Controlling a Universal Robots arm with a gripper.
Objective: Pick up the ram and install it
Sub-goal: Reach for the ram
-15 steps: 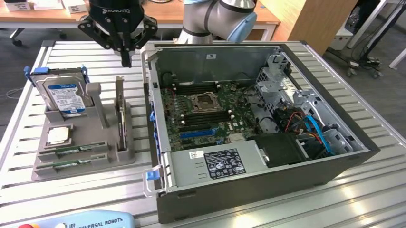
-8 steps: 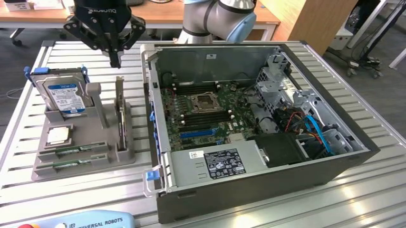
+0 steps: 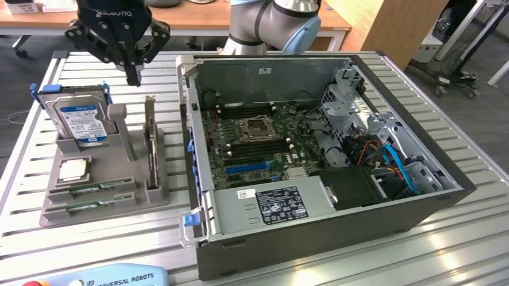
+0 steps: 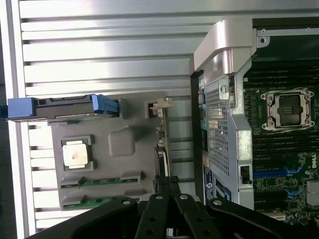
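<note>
1. Green ram, two sticks alike. The first ram stick point(image 3: 94, 189) and the second ram stick point(image 3: 87, 206) both sit in the grey holder point(image 3: 119, 202), at the end nearest the exterior camera. The second is at the holder's outer edge and the first is just beside it, toward the processor chip point(image 3: 73, 171). Neither is lifted.
2. Long axis: each stick runs across the exterior view, left to right with a slight tilt. The two are parallel.
3. The fingers point(image 3: 133, 74) are pressed together to a narrow point and hold nothing. They hang high above the holder's right side, over the upright card there.
4. Key relation: the sticks lie well apart from the fingers, toward the exterior camera and a little to the exterior view's left. The hard drive point(image 3: 77, 119), standing upright, and the processor chip come beyond the sticks, along the holder's length.
5. The case lies open just beside the holder, on the exterior view's right, with the motherboard point(image 3: 263, 158) exposed. The dark memory slots point(image 3: 247, 110) run roughly the same way as the sticks.
6. Judgement: the pick has not begun and nothing is installed yet. I cannot tell which stick is meant.
</note>
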